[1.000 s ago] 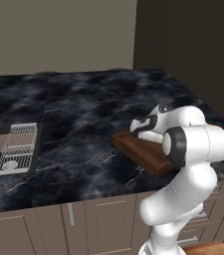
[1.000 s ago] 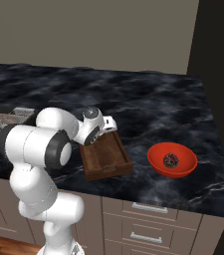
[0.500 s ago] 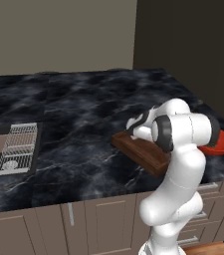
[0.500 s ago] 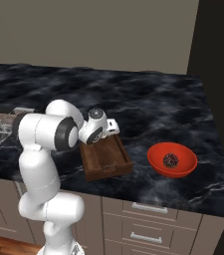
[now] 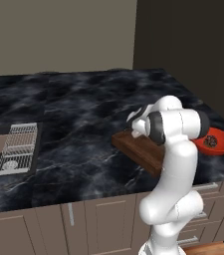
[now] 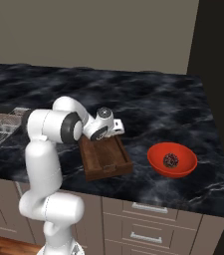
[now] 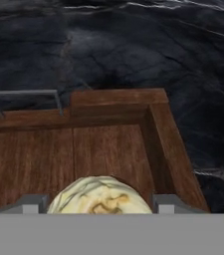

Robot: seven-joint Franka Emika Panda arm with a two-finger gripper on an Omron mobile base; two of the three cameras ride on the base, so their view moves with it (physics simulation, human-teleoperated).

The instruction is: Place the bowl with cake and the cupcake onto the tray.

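Arm folded low over the tray [image 6: 106,158], gripper [image 7: 99,205] pointing down, jaws pinching the cupcake [image 7: 99,197].

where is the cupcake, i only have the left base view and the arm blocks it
Observer: The small cream-topped cupcake sits between the gripper fingertips, seen in the hand view.
Operator: over the tray yet
Observer: Yes, the dark brown wooden tray floor lies right beyond it, near one corner of the rim.
Operator: anything else on the tray
Observer: No, by the right base view; the wide red-orange bowl with cake sits on the black marble counter, apart from the tray.
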